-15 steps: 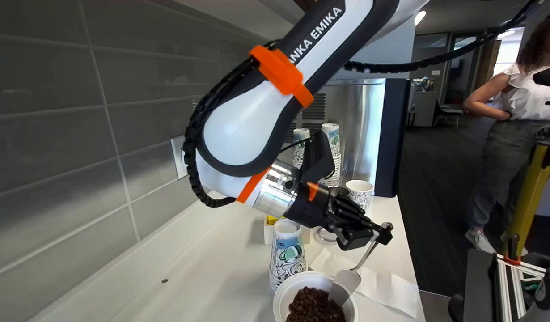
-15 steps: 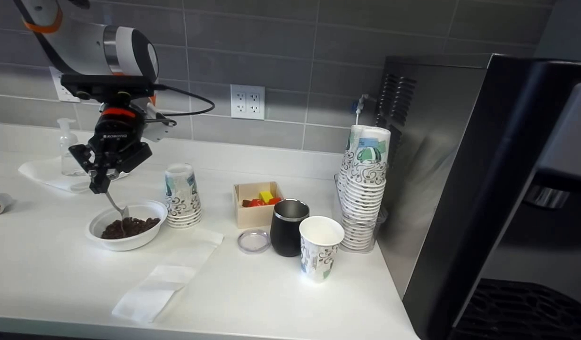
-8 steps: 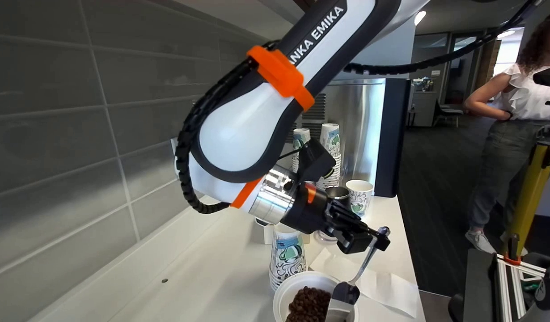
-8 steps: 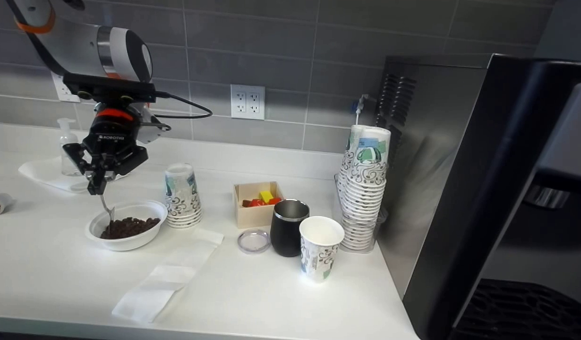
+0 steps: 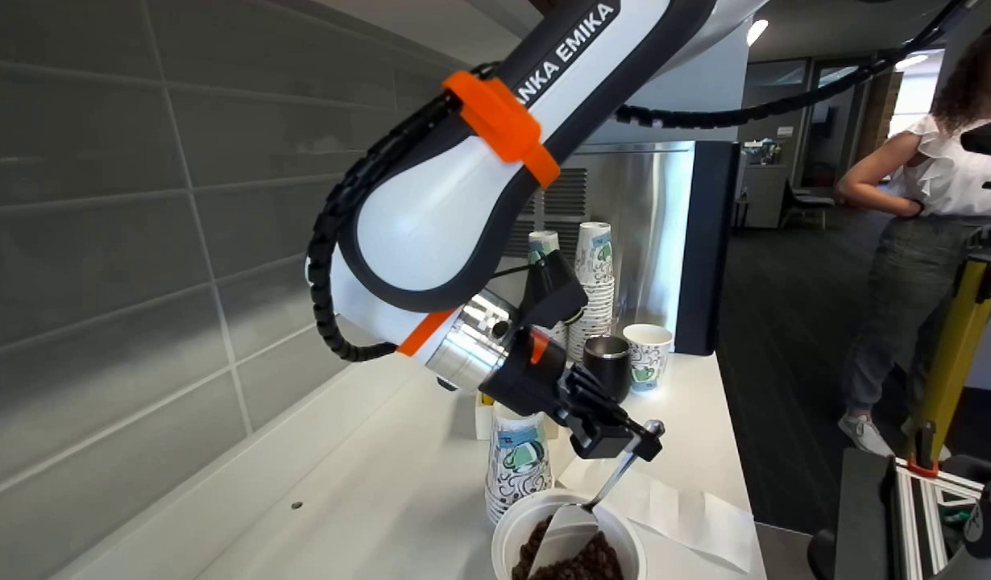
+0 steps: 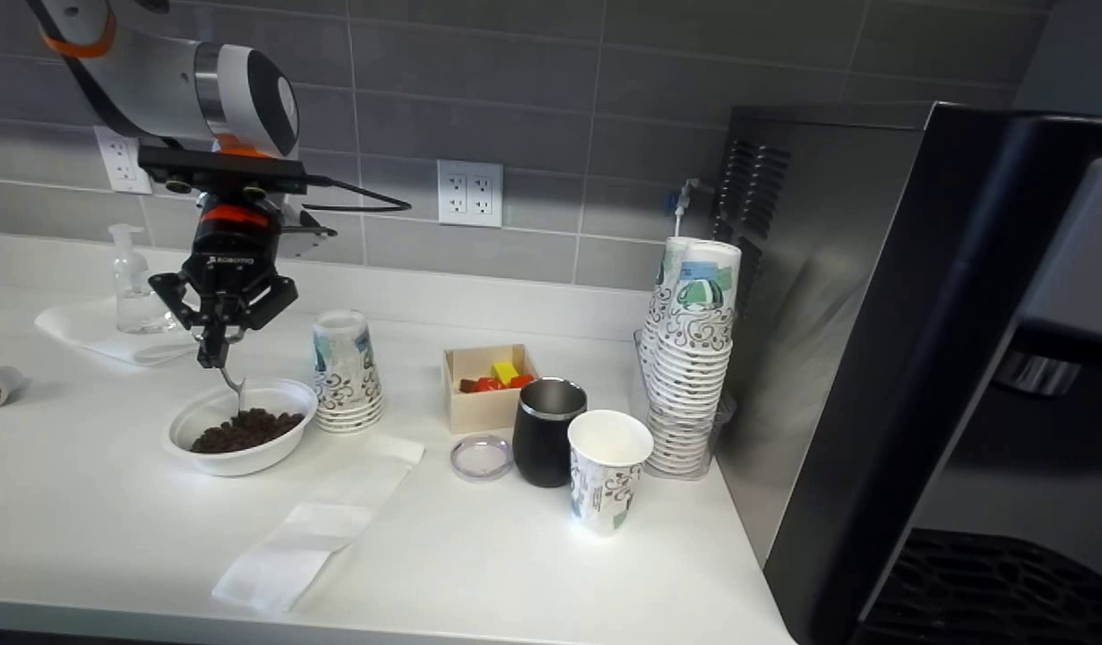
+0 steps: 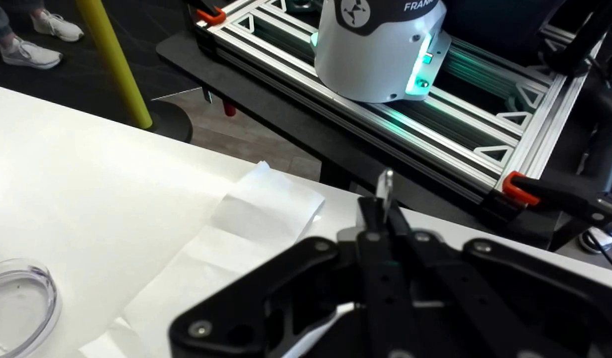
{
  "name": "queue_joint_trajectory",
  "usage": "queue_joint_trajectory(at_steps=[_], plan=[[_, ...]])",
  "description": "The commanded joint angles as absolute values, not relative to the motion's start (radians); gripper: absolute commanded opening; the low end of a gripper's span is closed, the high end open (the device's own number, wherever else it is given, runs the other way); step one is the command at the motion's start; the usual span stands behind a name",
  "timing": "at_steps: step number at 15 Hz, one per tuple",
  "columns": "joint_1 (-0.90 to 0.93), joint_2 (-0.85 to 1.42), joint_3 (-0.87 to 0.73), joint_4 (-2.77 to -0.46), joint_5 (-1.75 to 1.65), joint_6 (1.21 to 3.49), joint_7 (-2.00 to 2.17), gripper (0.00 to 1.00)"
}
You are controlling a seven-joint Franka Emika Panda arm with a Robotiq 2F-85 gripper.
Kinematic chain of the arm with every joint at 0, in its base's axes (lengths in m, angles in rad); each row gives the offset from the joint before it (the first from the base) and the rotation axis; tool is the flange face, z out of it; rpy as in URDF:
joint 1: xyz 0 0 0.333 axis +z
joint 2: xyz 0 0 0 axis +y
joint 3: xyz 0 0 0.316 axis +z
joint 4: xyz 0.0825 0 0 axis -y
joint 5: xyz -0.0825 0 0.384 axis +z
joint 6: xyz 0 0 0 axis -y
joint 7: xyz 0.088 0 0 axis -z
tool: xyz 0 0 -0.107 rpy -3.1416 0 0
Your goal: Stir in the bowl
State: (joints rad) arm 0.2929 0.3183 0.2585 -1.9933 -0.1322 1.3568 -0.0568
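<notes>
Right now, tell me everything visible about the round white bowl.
The round white bowl, shallow and rimmed, looks like plastic or foam. It stands upright on the white counter, beside a stack of patterned paper cups; contact is unclear. Dark brown bean-like pieces partly fill it, and a metal utensil, held by the black gripper, dips into them.

Bright counter [image 6: 479, 555], dim wall [image 5: 85, 258], glaring metal panel [image 5: 653, 242]

The spoon [image 5: 570, 528] is glossy metal, the smooth bowl [image 6: 264, 458] perhaps plastic.
</notes>
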Motion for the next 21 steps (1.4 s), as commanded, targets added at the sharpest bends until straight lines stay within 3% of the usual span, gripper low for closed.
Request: queue_joint_trajectory(at_steps=[1, 13, 21], plan=[[0.302, 0.311, 0.240, -1.994, -0.174, 1.337, 0.041, 0.01], [0.320, 0.354, 0.259, -1.981, -0.211, 1.136, 0.069, 0.01], [0.307, 0.340, 0.280, -1.988, -0.179, 1.260, -0.045, 0.01]])
